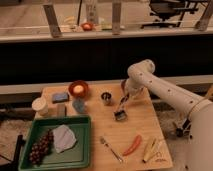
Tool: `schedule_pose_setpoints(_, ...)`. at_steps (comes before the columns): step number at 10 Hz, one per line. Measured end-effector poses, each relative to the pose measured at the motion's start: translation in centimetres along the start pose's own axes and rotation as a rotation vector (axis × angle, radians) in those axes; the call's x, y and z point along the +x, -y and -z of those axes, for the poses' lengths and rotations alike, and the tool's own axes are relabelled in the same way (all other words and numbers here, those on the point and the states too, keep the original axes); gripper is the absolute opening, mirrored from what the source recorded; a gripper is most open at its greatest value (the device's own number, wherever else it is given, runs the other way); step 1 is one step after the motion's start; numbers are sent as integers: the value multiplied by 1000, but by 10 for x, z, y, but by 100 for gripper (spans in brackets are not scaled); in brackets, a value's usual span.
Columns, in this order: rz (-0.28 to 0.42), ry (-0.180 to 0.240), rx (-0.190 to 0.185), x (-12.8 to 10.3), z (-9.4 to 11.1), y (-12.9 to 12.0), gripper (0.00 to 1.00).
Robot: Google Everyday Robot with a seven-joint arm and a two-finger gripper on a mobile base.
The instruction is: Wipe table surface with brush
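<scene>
In the camera view, the gripper [125, 101] sits just right of the frame's centre, at the end of the white arm reaching in from the right. It looks closed on the thin handle of the brush [120, 115]. The brush's long axis slants from the jaws down and slightly left, its head on or just above the table surface [146, 121], lower right of the metal cup [106, 97]. Bare wood lies right of the head; the fork [111, 149] lies lower, apart.
</scene>
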Motion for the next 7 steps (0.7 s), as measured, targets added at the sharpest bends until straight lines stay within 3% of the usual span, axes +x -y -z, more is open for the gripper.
schedule_pose_setpoints(2, 69, 55, 19, -29, 5, 1, 0)
schedule_pose_setpoints(4, 129, 93, 16, -49, 10, -13, 0)
schedule_pose_setpoints(7, 167, 96, -47, -55, 11, -46, 0)
